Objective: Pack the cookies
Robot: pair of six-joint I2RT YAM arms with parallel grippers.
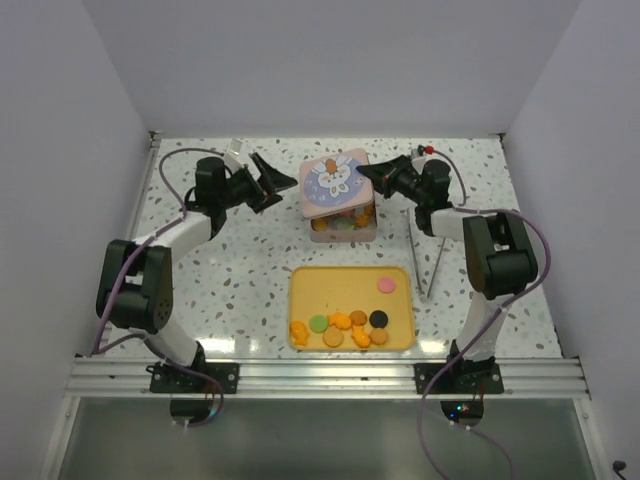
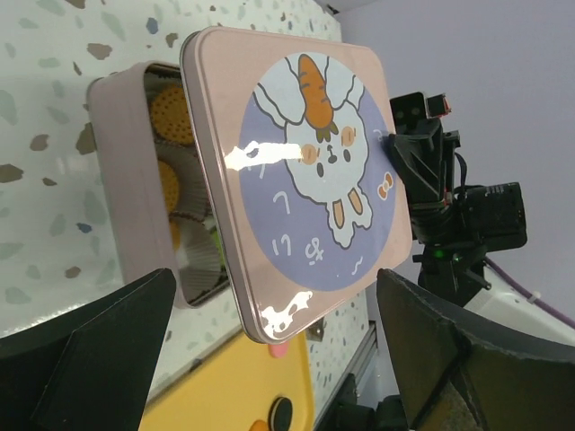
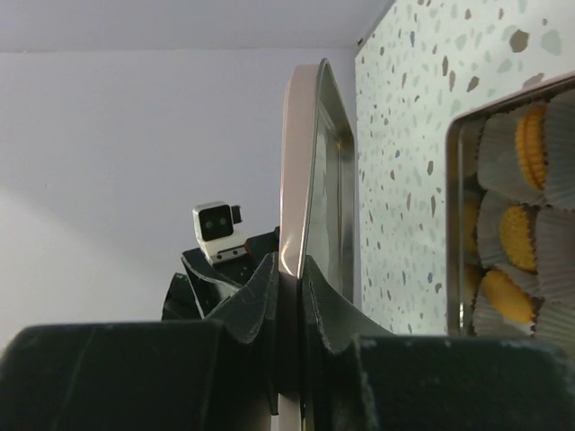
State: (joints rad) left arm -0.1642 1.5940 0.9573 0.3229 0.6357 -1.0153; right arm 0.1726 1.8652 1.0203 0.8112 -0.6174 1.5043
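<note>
Above the open pink tin (image 2: 115, 180): bunny lid (image 2: 305, 171), edge pinched by right gripper (image 3: 289, 269); left gripper (image 1: 280, 188) spread, beside it; cookies (image 1: 345, 325) on yellow tray (image 1: 340, 275).

One tray (image 1: 330, 290) in the lower middle of the frame carries one pink cookie (image 1: 385, 285), one green cookie (image 1: 318, 323), one black cookie (image 1: 378, 319) and about six orange cookies (image 1: 339, 320). Above it are one tin (image 2: 115, 197) and one lid (image 1: 335, 182).

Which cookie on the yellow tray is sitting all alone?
The pink cookie, up by the yellow tray's far right corner; all the other cookies bunch along its near edge.
</note>
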